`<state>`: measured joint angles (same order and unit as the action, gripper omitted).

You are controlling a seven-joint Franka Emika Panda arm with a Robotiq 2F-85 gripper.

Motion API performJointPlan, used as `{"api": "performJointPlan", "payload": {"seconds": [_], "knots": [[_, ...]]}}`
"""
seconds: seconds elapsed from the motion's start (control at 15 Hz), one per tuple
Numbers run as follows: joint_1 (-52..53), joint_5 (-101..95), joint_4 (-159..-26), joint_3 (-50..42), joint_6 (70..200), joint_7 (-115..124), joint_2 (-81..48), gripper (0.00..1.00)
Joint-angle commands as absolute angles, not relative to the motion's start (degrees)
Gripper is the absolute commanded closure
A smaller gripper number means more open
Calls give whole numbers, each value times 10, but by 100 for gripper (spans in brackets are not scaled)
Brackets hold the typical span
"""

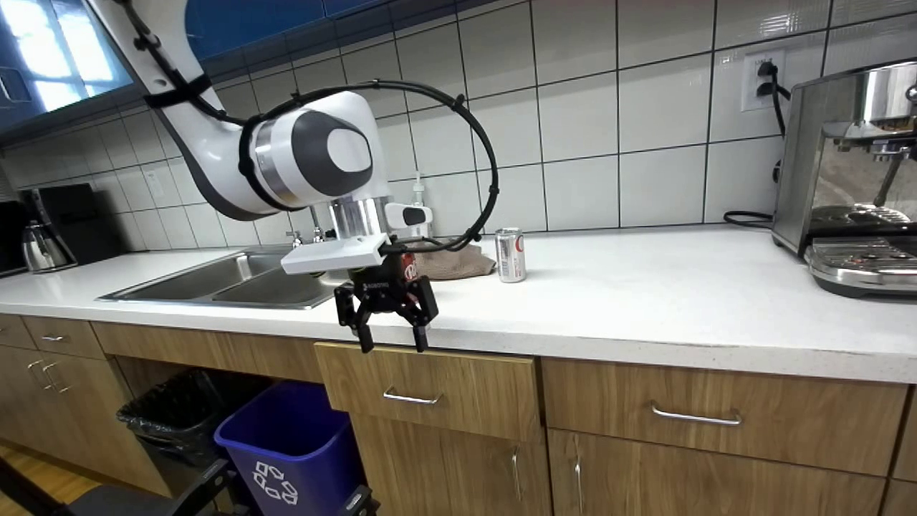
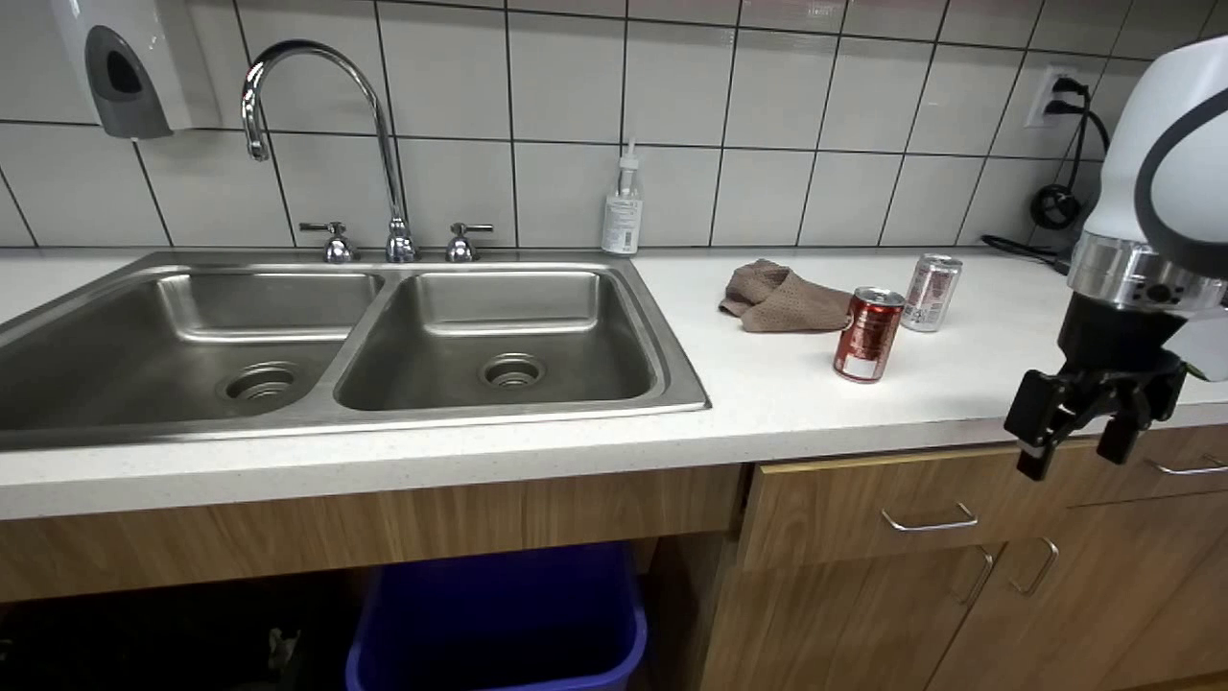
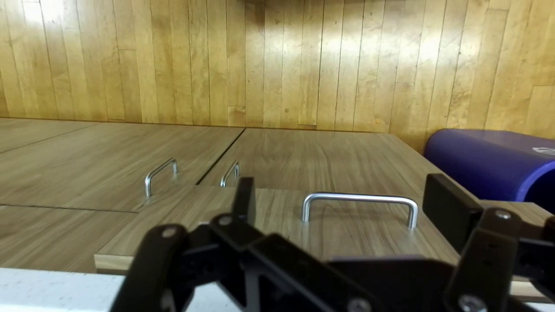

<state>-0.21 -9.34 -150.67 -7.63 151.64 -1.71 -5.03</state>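
My black gripper [image 1: 394, 341] points down with its jaws wide apart and nothing between them, in front of the white counter's edge. Below it is a wooden drawer [image 1: 473, 401], whose front stands slightly proud of the fronts around it. In the wrist view the drawer's silver handle [image 3: 360, 197] appears between the two fingers [image 3: 246, 201], apart from both. On the counter [image 2: 767, 403] stand a red can [image 2: 869, 336] and a silver can [image 2: 932, 293], beside a crumpled brown cloth [image 2: 791, 299]. The arm partly hides the red can [image 1: 409, 266] in an exterior view.
A double steel sink [image 2: 672, 384] with a tall faucet [image 2: 384, 144] is set into the counter. Beneath are a blue recycling bin [image 1: 286, 466] and a black-lined bin [image 1: 172, 419]. A coffee machine [image 1: 824, 165] and a soap bottle [image 2: 623, 216] stand at the back.
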Motion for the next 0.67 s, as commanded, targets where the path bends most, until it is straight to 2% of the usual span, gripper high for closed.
{"api": "performJointPlan", "payload": {"seconds": [0.0, 0.27, 0.33, 0.6], "knots": [[-8, -94, -1519, -57, 1464, -8, 9, 0], [-9, -91, -1516, -45, 1432, -11, 42, 0], [-12, -92, -1508, -46, 1460, -17, 8, 0], [-13, -92, -1508, -46, 1459, -17, 8, 0]]}}
